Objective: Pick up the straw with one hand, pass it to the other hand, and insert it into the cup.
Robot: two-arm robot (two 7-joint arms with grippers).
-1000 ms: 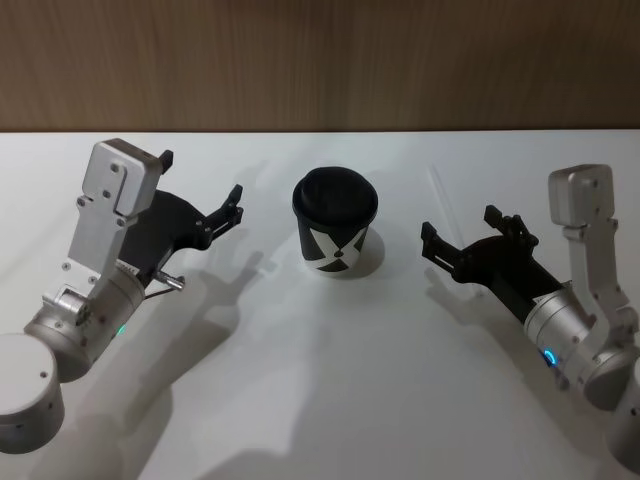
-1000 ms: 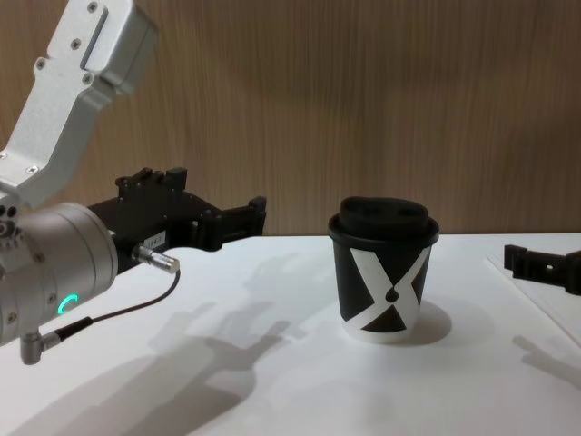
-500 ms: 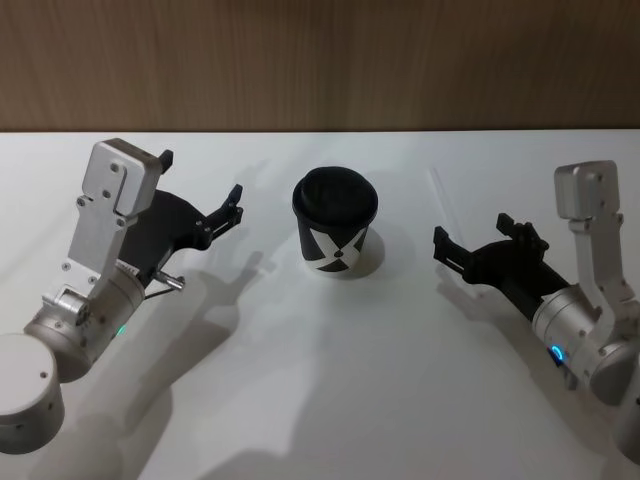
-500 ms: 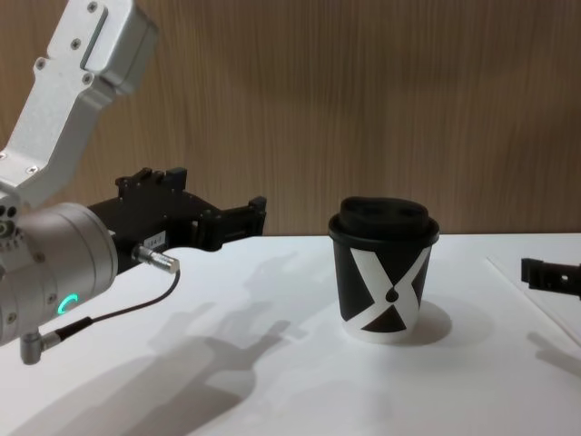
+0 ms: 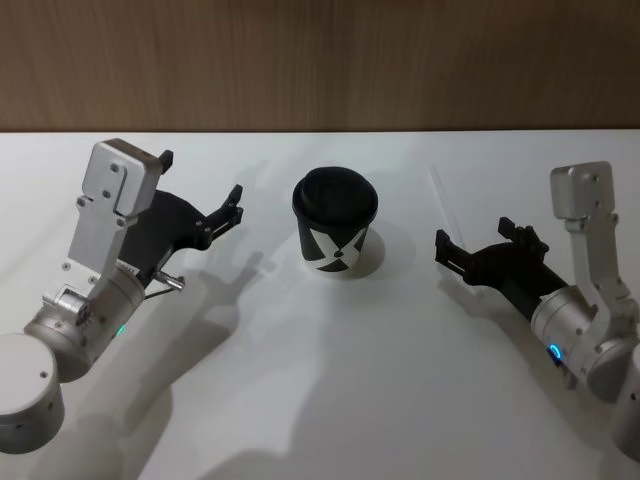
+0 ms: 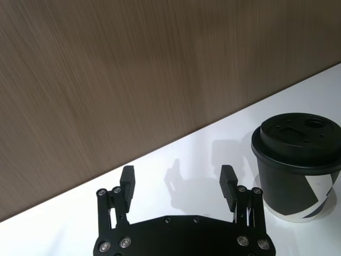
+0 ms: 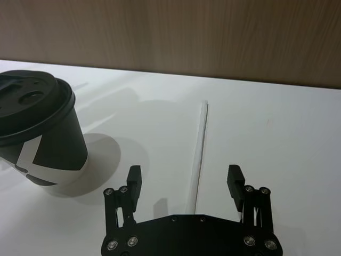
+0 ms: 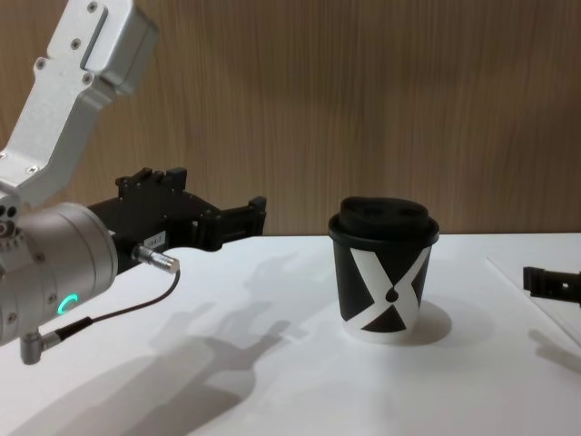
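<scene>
The black cup with a white X mark and a black lid stands upright mid-table, also seen as the cup from the chest, the cup and the cup. The thin white straw lies flat on the table to the cup's right, faint in the head view as the straw. My right gripper hovers open near the straw's near end; in its wrist view the right gripper straddles the straw line. My left gripper stays open left of the cup, holding nothing, as the left gripper shows.
The white table ends at a wooden wall close behind the cup. A thin black cable loops from my left wrist above the table.
My right gripper has drawn away from the cup, to the right, toward the straw's near end. The left arm, cup and straw have not moved.
</scene>
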